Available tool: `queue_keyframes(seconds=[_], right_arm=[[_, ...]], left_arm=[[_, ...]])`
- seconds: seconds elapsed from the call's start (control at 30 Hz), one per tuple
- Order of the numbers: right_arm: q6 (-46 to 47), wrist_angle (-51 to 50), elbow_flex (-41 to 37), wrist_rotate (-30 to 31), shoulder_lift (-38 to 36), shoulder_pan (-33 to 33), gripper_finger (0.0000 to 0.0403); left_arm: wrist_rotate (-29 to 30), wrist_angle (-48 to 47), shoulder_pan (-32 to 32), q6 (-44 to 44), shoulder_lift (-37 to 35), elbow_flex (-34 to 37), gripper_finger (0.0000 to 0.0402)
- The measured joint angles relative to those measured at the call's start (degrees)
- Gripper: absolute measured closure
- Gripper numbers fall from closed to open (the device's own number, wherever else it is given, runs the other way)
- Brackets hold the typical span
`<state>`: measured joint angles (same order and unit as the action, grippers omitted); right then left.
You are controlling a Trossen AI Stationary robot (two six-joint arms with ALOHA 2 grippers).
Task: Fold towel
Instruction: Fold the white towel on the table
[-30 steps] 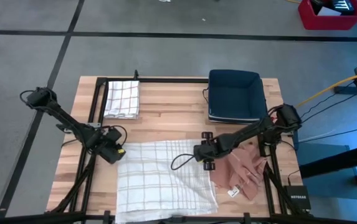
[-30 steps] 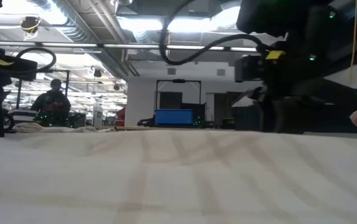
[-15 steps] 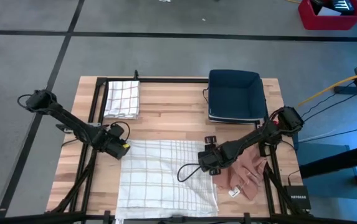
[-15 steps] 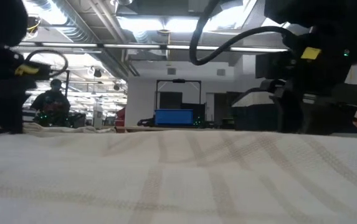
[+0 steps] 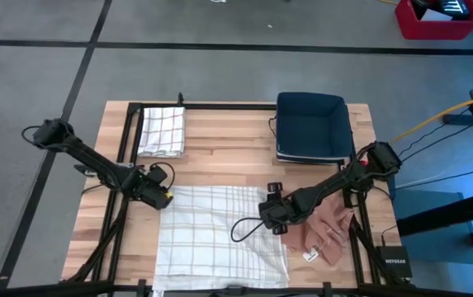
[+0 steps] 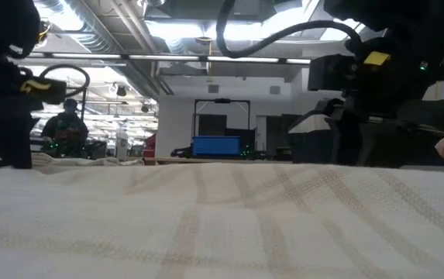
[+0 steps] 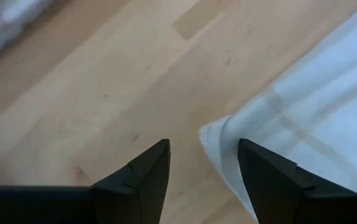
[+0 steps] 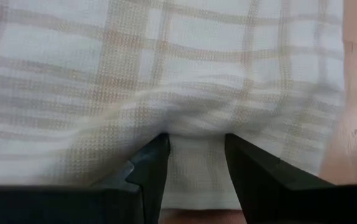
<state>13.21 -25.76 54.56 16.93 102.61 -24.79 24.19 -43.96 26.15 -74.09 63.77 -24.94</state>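
The plaid towel I am folding lies spread flat over the near half of the desk, its near edge close to the desk's near edge. Bare wood stays open between the towel's far edge and the folded towel at the far left corner and the blue bin at the far right. A pink cloth lies bunched just beside the towel's right edge.

My left fingers stand parted at the towel's far left corner; that corner lies in the gap between them, and they hold nothing. My right fingers are also parted, set down on the towel near its right edge, with a small ridge of cloth bunched just ahead of the gap. They do not pinch it.
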Motion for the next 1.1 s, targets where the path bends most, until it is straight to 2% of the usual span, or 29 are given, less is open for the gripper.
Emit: queue_keyframes(seconds=[0.13, 0.37, 0.43, 0.5, 0.73, 0.9, 1.0, 1.1], right_arm=[[-0.02, 0.79, -0.01, 0.02, 0.0, 0.01, 0.0237], [-0.65, -0.39, 0.94, -0.45, -2.56, 0.01, 0.0237], [-1.75, 3.05, 2.43, -0.29, -3.45, 0.01, 0.0237], [-3.97, 9.66, 2.85, 0.2, -3.72, 0.01, 0.0237], [-11.9, 40.94, 2.85, 1.04, 0.4, 4.15, 0.0237], [-12.21, 58.49, 2.9, -3.0, 6.09, 10.65, 0.0237], [-12.35, 62.41, 4.65, -8.63, 10.86, 14.76, 0.0237], [-12.25, 60.95, 9.16, -13.32, 16.13, 18.26, 0.0237]], left_arm=[[0.35, 1.62, -0.14, 0.06, 0.0, 1.13, 0.0239], [0.35, 1.39, -0.06, 2.43, 0.0, 1.05, 0.0338], [0.32, 1.07, 0.1, 3.73, 0.0, 0.32, 0.0376], [0.39, 1.09, 0.35, 5.45, -0.04, -1.17, 0.0394], [1.33, 1.2, 0.59, 6.71, -1.78, -4.81, 0.0399], [2.03, 1.53, 1.36, 6.88, -3.31, -5.97, 0.0398], [2.17, 1.58, 1.69, 6.39, -4.47, -6.02, 0.0399], [2.22, 1.7, 1.75, 5.45, -5.44, -6.02, 0.0398]])
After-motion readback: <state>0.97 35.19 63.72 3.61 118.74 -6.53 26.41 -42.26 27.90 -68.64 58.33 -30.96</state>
